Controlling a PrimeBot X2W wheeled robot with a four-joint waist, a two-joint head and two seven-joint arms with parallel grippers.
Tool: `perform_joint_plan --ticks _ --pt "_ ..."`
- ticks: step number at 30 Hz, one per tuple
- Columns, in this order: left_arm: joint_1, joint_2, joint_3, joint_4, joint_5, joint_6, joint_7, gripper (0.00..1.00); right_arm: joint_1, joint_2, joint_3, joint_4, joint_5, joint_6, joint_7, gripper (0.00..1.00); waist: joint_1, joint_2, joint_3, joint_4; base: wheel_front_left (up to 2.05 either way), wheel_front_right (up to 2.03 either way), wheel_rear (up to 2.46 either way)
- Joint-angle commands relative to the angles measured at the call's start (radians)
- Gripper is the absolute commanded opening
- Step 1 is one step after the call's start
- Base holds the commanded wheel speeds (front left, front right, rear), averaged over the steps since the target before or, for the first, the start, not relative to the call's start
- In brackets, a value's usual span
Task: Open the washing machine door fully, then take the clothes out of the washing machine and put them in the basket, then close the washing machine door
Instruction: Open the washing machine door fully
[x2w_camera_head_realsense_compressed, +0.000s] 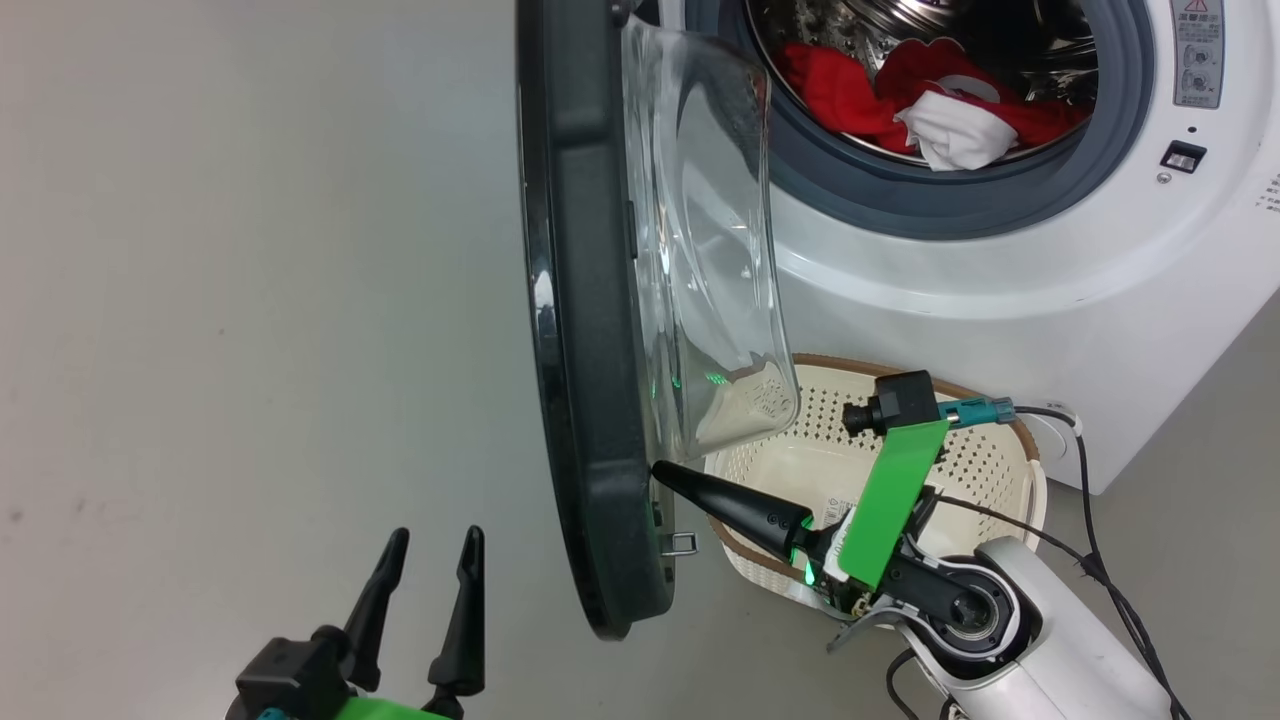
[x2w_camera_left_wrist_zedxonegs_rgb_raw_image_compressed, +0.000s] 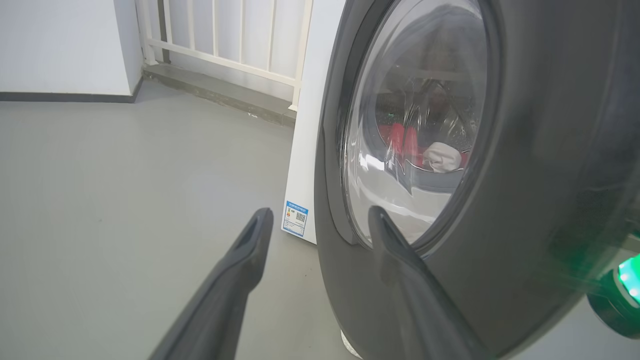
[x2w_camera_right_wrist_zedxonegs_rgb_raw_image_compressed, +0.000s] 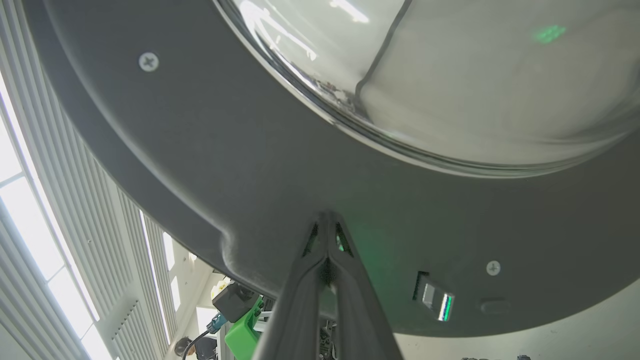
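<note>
Door (x2w_camera_head_realsense_compressed: 590, 300) stands edge-on at centre of head view, running 12 to 6 o'clock, swung out roughly square to the washing machine (x2w_camera_head_realsense_compressed: 1000, 290), so prob. not fully open yet. It's a stiff hinged piece, fairly heavy w/ the bulging glass window (x2w_camera_head_realsense_compressed: 700, 250). The black rim looks glossy and slick, so a pinch could slide off; a push is the better bet. Best contact pt: the matt inner rim near the free edge by the latch hook (x2w_camera_head_realsense_compressed: 680, 543), far from the hinge for leverage, and keep off the glass. Right gripper (x2w_camera_head_realsense_compressed: 665, 475) is at 5 o'clock w/ fingers pressed together into one point, tip touching that inner rim, nothing pinched. Basket (x2w_camera_head_realsense_compressed: 1030, 450) sits on the floor (x2w_camera_head_realsense_compressed: 250, 300) just beside the door's inner side, under the right arm, nothing in it but a label. Clothes (x2w_camera_head_realsense_compressed: 900, 90) lie in the drum at 1 o'clock: soft, light, easy to bunch. Left gripper (x2w_camera_head_realsense_compressed: 436, 540) is at 7 o'clock, on the door's outer side, fingers spread wide and holding nothing.
</note>
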Motion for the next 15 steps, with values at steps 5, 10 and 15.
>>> perform_joint_plan --ticks 5,10,15 --pt "-0.007 0.011 0.035 -0.021 0.005 0.003 -0.012 1.0 -0.026 0.027 0.014 -0.022 0.003 0.008 -0.027 0.0 0.0 0.0 -0.008 -0.003 0.0 0.0 0.0" --pt "-0.001 0.011 0.039 -0.009 0.017 -0.005 -0.012 1.0 0.006 0.027 -0.009 -0.014 -0.02 0.008 -0.05 0.44 0.0 0.0 -0.024 -0.008 0.0 0.0 0.0" --pt "-0.001 0.011 0.046 0.003 0.024 -0.015 -0.012 1.0 0.039 0.018 -0.025 0.003 -0.047 0.008 -0.071 1.0 0.0 0.0 -0.033 -0.012 0.0 0.0 0.0"
